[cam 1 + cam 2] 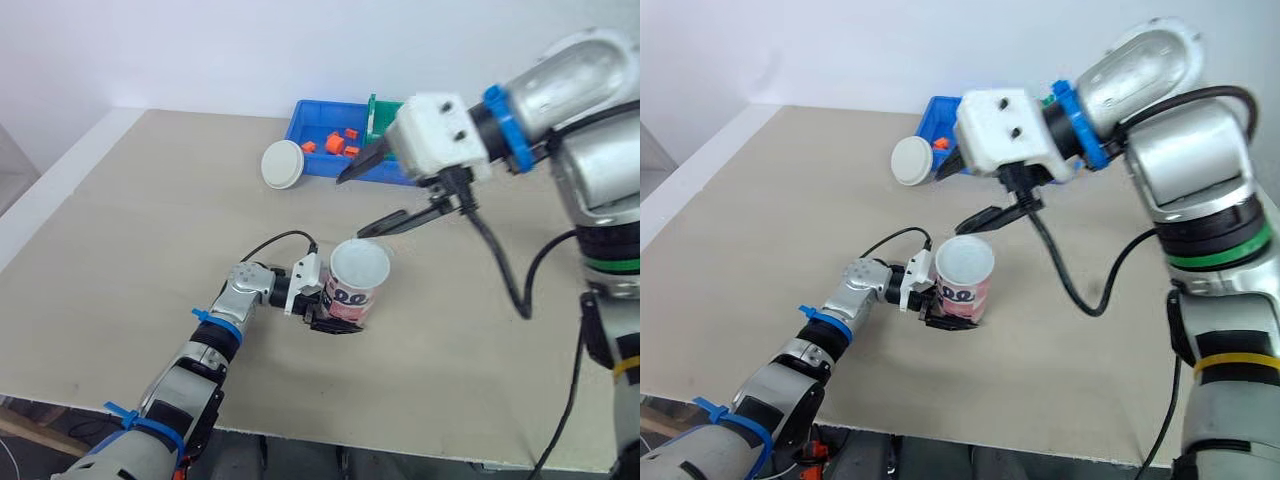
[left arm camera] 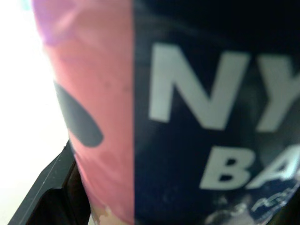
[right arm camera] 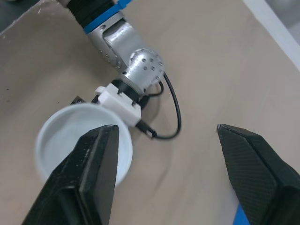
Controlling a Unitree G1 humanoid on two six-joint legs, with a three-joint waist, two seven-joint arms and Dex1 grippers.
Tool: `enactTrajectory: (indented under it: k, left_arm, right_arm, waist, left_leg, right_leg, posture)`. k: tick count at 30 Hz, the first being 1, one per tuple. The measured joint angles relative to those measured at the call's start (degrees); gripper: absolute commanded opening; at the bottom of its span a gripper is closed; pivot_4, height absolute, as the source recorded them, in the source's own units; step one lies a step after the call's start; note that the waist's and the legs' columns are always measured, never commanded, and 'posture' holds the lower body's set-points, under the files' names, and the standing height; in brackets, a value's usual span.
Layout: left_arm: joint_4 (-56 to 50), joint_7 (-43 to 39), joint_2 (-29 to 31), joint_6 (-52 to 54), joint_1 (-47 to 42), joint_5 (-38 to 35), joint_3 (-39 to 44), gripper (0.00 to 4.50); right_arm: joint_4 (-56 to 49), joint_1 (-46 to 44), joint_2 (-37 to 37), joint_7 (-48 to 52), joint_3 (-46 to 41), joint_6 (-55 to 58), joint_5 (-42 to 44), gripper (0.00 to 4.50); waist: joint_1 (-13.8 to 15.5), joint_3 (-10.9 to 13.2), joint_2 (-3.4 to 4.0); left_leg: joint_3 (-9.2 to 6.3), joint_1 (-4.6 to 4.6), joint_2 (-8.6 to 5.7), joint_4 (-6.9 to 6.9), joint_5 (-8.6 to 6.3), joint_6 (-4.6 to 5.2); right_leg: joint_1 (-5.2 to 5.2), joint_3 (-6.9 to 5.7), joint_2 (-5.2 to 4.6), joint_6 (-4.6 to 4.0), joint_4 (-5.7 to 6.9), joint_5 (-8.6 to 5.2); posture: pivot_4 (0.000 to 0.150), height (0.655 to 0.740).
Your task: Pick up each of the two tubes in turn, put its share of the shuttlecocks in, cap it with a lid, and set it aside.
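**Open right gripper poised over upright tube in left arm's grasp**

The robot's right gripper [image 1: 355,205] hangs with its two black fingers spread wide and nothing between them, tips aimed down and toward the robot's left. Directly beneath them, and a little nearer the robot, stands the pink and dark blue printed cardboard tube [image 1: 355,292]. Its long axis is vertical and its white round top faces up at the fingers. The left gripper [image 1: 336,320] is clamped around the tube's lower body from the side, holding it upright over the pale beige table [image 1: 150,230].

From above, the tube's top reads as a shallow white disc with a raised rim. It is probably a lid already seated, though an open mouth with a white lining cannot be ruled out.

Beyond the right gripper, further from the robot and off to its left, a loose white round plastic lid [image 1: 283,163] leans tilted against the blue plastic bin [image 1: 318,118], which holds small orange pieces [image 1: 336,143]. The right arm is the nearer one to both lid and bin. The left arm, being occupied, would be the one to carry the tube aside.
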Motion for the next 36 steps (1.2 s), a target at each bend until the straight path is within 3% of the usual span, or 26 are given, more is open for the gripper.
enactTrajectory:
  k: [4,5,16,25,30,33,34,36]
  left_arm:
    - [0.1,-0.1,0.1,-0.1,0.0,0.0,0.2,3.85]
    - [0.2,-0.1,0.1,-0.1,0.0,0.0,0.3,3.85]
    - [0.3,-0.1,-0.1,0.9,-0.1,0.0,0.4,3.85]
    - [0.6,0.1,0.3,2.2,-0.1,0.0,0.4,3.85]
    - [0.3,0.1,0.7,2.6,0.0,-0.1,0.9,3.85]
    - [0.0,0.0,0.1,2.7,0.0,-0.1,0.8,3.85]
    - [-0.2,-0.3,0.1,2.7,0.0,-0.2,0.7,3.85]
    - [-0.5,-0.8,0.2,2.7,0.0,-0.2,0.7,3.85]
  right_arm:
    - [-0.9,2.9,-2.4,0.0,0.3,0.0,2.3,0.29]
    - [-1.3,3.1,-2.6,0.1,0.6,-0.2,2.5,0.06]
    - [-5.6,7.0,-2.3,0.0,8.7,-6.3,-4.8,0.06]
    - [-6.1,8.0,-0.9,-0.1,9.2,-11.9,-10.4,0.06]
    - [-1.2,7.3,4.6,-0.1,6.6,-5.1,-6.8,0.06]
    - [-0.4,7.2,4.3,0.0,3.0,-1.3,-1.7,0.91]
    - [-0.4,7.1,2.1,0.0,1.2,-0.5,-0.1,1.56]
    - [-0.3,7.2,0.4,0.0,-0.4,0.4,0.3,2.25]
  waist:
    - [0.0,0.0,0.02]
    - [0.0,0.0,0.03]
    - [0.0,0.0,0.02]
    - [-0.1,-0.3,-0.25]
    - [-0.4,-0.2,-0.25]
    - [0.0,-0.2,-0.21]
    - [0.1,-0.2,-0.21]
    - [0.1,-0.2,-0.21]
  left_leg:
    - [-0.01,0.00,0.00,-0.01,0.00,0.00]
    - [-0.01,0.00,0.00,0.00,0.00,0.00]
    - [0.00,-0.03,-0.01,0.01,0.00,0.00]
    - [0.00,0.35,0.01,0.00,-0.02,-0.02]
    - [0.03,0.42,0.06,-0.01,-0.01,-0.02]
    - [0.01,0.13,0.05,-0.02,0.00,0.00]
    - [-0.05,0.00,0.00,-0.01,-0.01,-0.02]
    - [-0.04,-0.05,-0.02,-0.01,-0.08,-0.12]
  right_leg:
    - [-0.03,0.00,0.02,-0.02,0.01,0.00]
    - [-0.03,0.00,0.01,-0.02,0.01,0.01]
    - [-0.04,0.00,0.01,0.02,0.01,0.00]
    - [0.21,0.00,0.02,-0.05,0.01,-0.02]
    - [0.17,0.01,0.02,-0.22,0.05,0.18]
    - [0.00,0.00,0.04,-0.12,0.05,0.12]
    - [-0.01,0.00,0.02,0.14,0.03,0.12]
    - [-0.06,0.02,0.01,0.12,0.01,0.10]
  posture:
    - [0.150,0.7275]
    - [0.150,0.7275]
    - [0.150,0.7275]
    - [0.150,0.7275]
    - [0.150,0.7275]
    - [0.150,0.7275]
    - [0.150,0.7275]
    - [0.150,0.7275]
